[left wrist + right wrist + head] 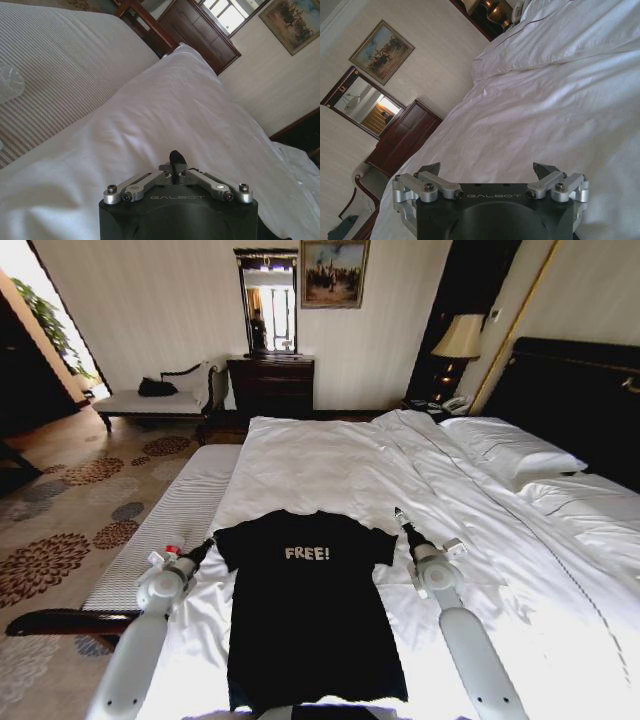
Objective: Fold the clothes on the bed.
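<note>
Bench w/ pale striped pad runs along the bed's left side, dark wood frame at its near end. Left tool sits just beside the T-shirt's left sleeve, low over the duvet; in left wrist view its fingers are pinched together, nothing seen between them, white duvet ahead. T-shirt, black w/ white "FREE!" on chest, lies flat face-up on the near part of the bed, collar toward the far end, both short sleeves spread, hem toward the robot. Right tool is at the right sleeve's edge, tip pointing away from the robot; can't tell if it touches the cloth. In right wrist view its fingers stand wide apart, holding nothing, rumpled duvet beyond. Pillows lie at right by the dark headboard. Against the back wall: dresser w/ mirror above, painting next to it, lamp at right.
</note>
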Tool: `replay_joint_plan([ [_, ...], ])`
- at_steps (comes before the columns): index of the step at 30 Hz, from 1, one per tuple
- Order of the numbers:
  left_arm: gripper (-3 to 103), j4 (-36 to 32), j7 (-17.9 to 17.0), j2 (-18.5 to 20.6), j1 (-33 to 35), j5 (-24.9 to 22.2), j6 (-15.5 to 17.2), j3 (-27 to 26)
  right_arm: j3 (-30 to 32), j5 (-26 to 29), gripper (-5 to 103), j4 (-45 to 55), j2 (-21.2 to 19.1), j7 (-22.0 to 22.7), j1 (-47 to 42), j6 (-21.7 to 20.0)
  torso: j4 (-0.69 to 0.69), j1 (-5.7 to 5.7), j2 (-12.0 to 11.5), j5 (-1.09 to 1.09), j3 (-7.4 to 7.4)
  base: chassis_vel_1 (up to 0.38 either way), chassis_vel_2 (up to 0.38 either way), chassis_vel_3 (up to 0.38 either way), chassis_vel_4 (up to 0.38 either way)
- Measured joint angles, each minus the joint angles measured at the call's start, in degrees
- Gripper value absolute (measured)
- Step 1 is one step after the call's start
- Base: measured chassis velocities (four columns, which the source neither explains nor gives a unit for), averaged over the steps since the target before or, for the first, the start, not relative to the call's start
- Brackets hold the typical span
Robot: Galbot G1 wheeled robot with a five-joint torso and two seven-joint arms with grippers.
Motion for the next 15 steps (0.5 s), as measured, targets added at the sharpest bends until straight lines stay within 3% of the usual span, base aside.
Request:
replay_joint_plan([
  [15,1,3.4,0.2,-0.2,-1.7,1.9,0.0,-0.5,0.3,0.0,100,0.0,-0.3,0.0,-0.5,-0.1,-0.01,0.00,0.0,0.01,0.00,0.000,0.000,0.000,0.000],
])
